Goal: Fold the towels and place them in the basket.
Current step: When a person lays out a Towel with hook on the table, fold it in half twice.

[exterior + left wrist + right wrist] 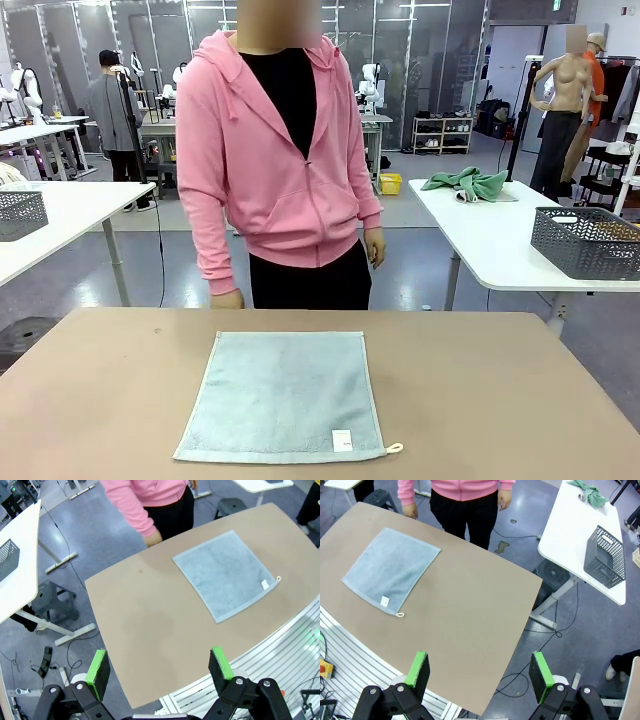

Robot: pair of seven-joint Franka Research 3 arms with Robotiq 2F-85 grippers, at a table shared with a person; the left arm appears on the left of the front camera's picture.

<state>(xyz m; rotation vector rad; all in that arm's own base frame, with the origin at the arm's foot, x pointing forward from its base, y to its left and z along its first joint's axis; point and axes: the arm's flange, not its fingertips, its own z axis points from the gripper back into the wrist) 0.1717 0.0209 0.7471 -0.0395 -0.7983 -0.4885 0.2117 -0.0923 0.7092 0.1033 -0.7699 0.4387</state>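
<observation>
A light blue towel (285,395) lies spread flat on the brown table (500,400), with a white label tag and a small loop at its near right corner. The towel (225,572) is far below and ahead of my left gripper (159,666), which hangs open and empty high above the table's left end. My right gripper (479,669) is open and empty too, high over the table's right end, with the towel (390,570) off to its left. A dark grey wire-mesh basket (585,240) stands on a white side table to the right, also seen as the basket (606,556).
A person in a pink hoodie (275,160) stands at the table's far edge, one hand (228,298) by the rim. A second mesh basket (20,212) sits on a white table at the left. A green cloth (467,183) lies on the right white table.
</observation>
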